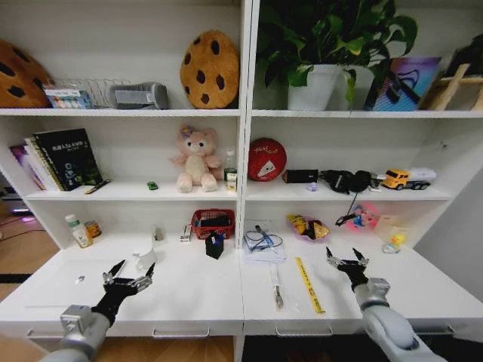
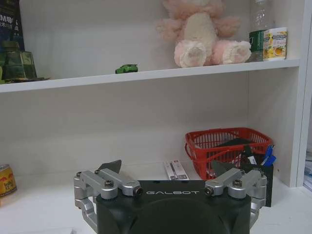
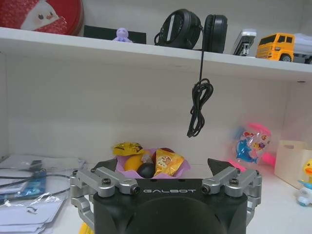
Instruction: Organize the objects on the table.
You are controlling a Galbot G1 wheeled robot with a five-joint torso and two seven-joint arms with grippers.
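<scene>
Hovering over the white table (image 1: 204, 294), left gripper (image 1: 130, 276) and right gripper (image 1: 346, 261) spread empty jaws.

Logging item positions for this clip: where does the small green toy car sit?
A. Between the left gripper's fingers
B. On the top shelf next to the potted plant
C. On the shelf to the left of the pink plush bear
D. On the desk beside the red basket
C: the green toy car rests on the shelf, left of the pink plush bear; the left gripper is open and holds nothing.
</scene>
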